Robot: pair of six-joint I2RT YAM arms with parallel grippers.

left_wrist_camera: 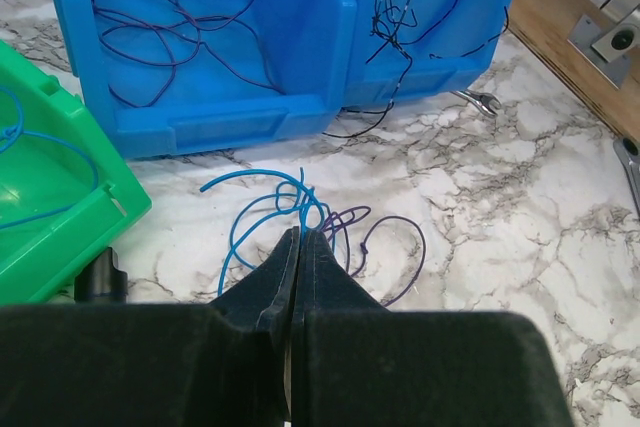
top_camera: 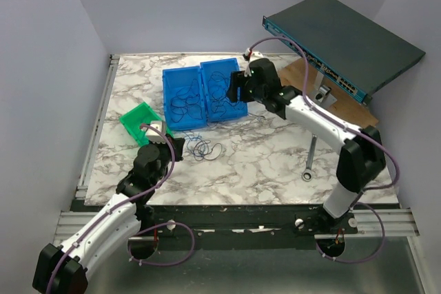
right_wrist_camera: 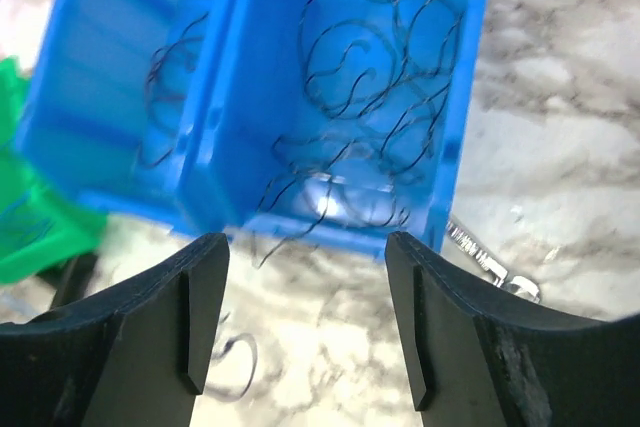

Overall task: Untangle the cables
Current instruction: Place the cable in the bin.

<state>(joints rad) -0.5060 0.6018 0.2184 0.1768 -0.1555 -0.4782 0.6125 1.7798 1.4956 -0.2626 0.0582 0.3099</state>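
Observation:
Thin cables lie in four places. A blue cable (left_wrist_camera: 262, 209) and a purple cable (left_wrist_camera: 388, 239) are looped together on the marble (top_camera: 200, 147). Purple-dark cables (left_wrist_camera: 175, 32) fill the left blue bin (top_camera: 182, 98), and dark grey cables (right_wrist_camera: 385, 97) fill the right blue bin (top_camera: 223, 87). My left gripper (left_wrist_camera: 302, 234) sits well above the marble near the loose tangle, shut, with blue strands running into its tips. My right gripper (right_wrist_camera: 305, 239) hangs open over the near wall of the right bin (right_wrist_camera: 330, 217), nothing between its fingers.
A green bin (top_camera: 140, 120) left of the blue bins holds another blue cable (left_wrist_camera: 40, 162). A silver wrench (top_camera: 310, 160) lies on the marble at right, a small wrench (right_wrist_camera: 485, 265) by the right bin's corner. A network switch (top_camera: 341, 43) leans on a wooden board (top_camera: 310, 84) back right.

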